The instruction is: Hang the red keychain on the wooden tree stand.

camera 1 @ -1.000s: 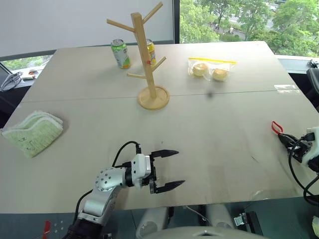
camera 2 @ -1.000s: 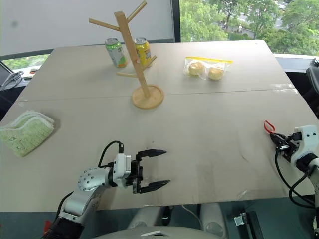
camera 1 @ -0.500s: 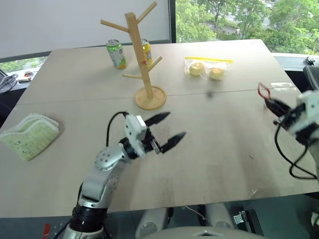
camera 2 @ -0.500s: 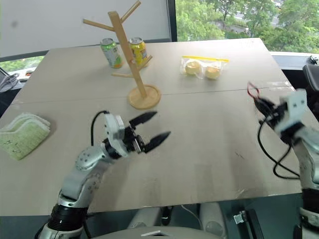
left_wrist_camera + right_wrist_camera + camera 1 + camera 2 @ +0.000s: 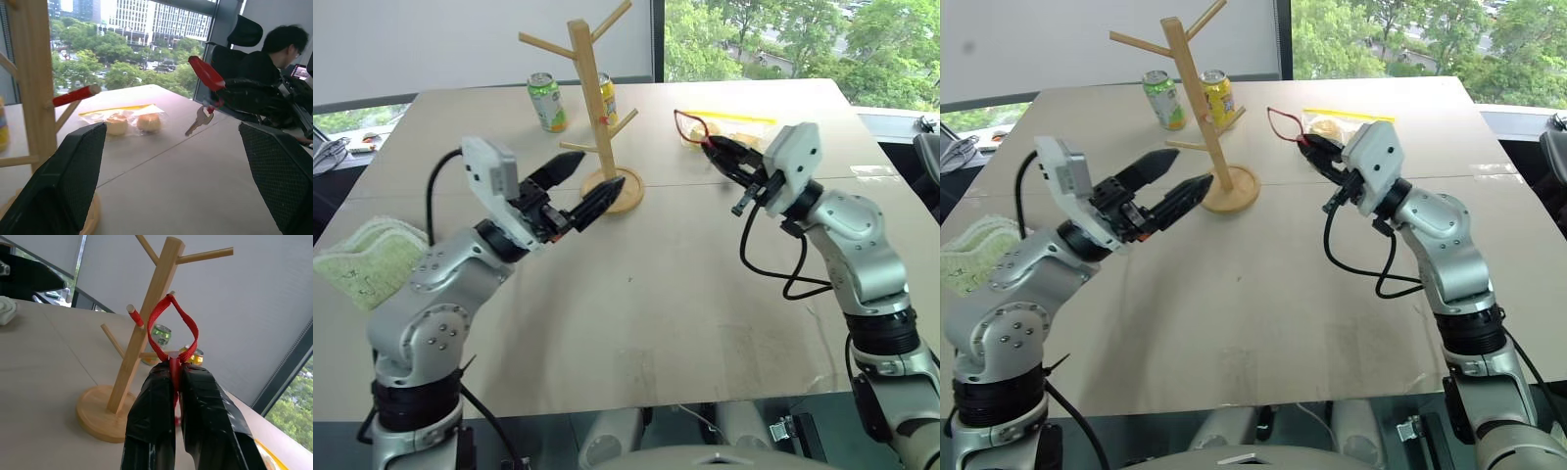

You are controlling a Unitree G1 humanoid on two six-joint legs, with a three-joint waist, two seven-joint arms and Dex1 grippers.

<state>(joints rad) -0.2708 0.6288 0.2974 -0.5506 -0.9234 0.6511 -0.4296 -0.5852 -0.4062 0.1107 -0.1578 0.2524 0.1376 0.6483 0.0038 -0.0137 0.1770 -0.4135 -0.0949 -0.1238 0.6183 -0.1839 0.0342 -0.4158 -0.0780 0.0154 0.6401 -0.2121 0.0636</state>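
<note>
The right gripper [image 5: 176, 377], raised above the table [image 5: 705, 294] and pointing at the wooden tree stand [image 5: 590, 108], was clamped on the red keychain [image 5: 172, 328], its loop standing up and its silver key [image 5: 197, 121] dangling below. The left gripper [image 5: 582, 181], fingers spread wide and empty, hovered just before the stand's base. Two cans [image 5: 547, 102] stood behind the stand, bagged buns [image 5: 729, 124] beyond the right gripper, and a folded green cloth [image 5: 362, 259] lay at the table's left edge.
</note>
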